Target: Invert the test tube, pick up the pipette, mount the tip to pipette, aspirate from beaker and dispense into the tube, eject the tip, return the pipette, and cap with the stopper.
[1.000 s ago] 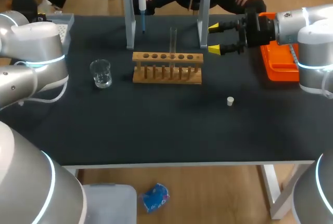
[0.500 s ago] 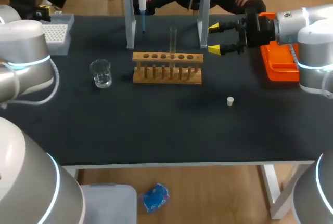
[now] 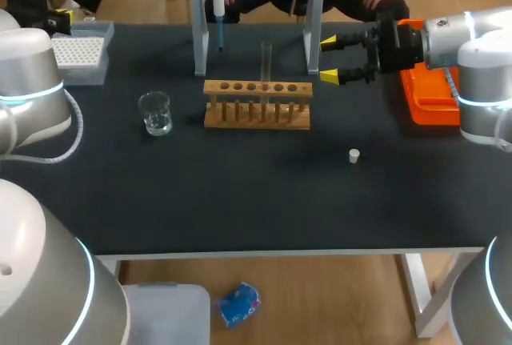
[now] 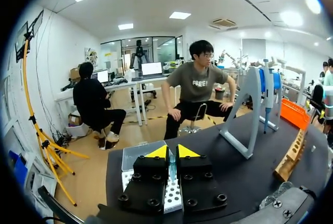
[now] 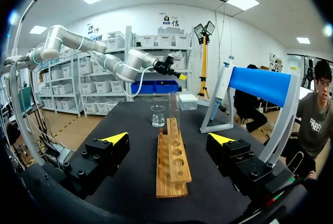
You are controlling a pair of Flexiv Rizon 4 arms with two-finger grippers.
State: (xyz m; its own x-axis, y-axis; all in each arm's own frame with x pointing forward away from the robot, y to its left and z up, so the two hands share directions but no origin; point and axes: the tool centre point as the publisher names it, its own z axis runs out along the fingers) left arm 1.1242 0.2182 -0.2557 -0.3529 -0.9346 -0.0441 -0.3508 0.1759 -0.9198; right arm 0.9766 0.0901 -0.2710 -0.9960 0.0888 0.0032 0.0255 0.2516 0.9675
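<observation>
At three o'clock from the rack's [image 3: 256,106] upright test tube [image 3: 266,61], the right gripper [image 3: 329,59] hangs wide open, empty, and should close squarely mid-tube, while the left gripper [image 4: 171,152], pinched together on something small, hovers above the tip box [image 3: 78,53].

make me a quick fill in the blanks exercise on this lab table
The clear glass test tube stands ___ in the light wooden rack.
The small clear glass beaker sits to the rack's ___ in the head view.
The small round ___ stopper lies on the black table.
The right gripper has its jaws ___.
Missing: upright; left; white; open.
</observation>
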